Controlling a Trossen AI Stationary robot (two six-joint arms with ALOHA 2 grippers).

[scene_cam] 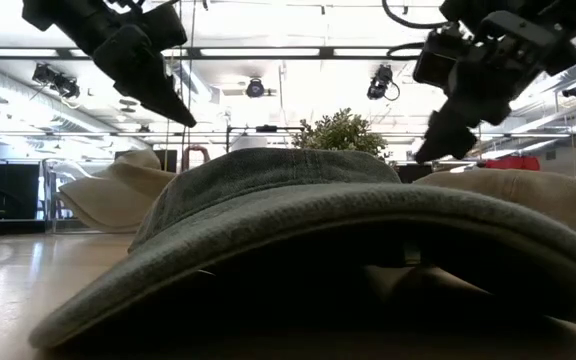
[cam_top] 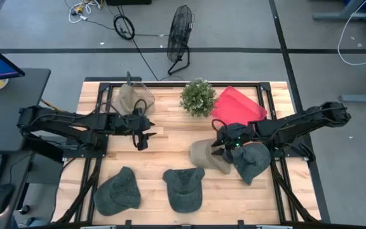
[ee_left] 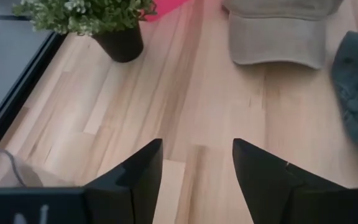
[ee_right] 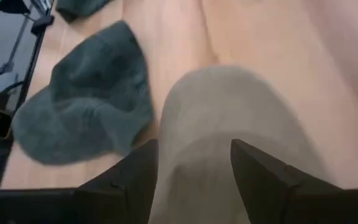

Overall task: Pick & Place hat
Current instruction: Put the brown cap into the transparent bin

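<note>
A beige cap (cam_top: 207, 156) (ee_right: 229, 118) lies crown up on the wooden table, right of centre. My right gripper (cam_top: 218, 143) (ee_right: 194, 171) hovers open just above its far part, fingers on either side of the crown, and the low view shows it (scene_cam: 430, 150) clear of the cap (scene_cam: 538, 195). My left gripper (cam_top: 143, 138) (ee_left: 197, 168) is open over bare wood left of centre. Three dark grey caps lie flat on the table: one (cam_top: 254, 160) beside the beige cap and two near the front edge (cam_top: 184, 187) (cam_top: 118, 191).
A second beige hat (cam_top: 132, 98) sits at the far left by a clear container. A potted plant (cam_top: 198, 97) stands at the far middle, with a red tray (cam_top: 237, 107) to its right. Bare wood (cam_top: 170, 149) lies between the two grippers.
</note>
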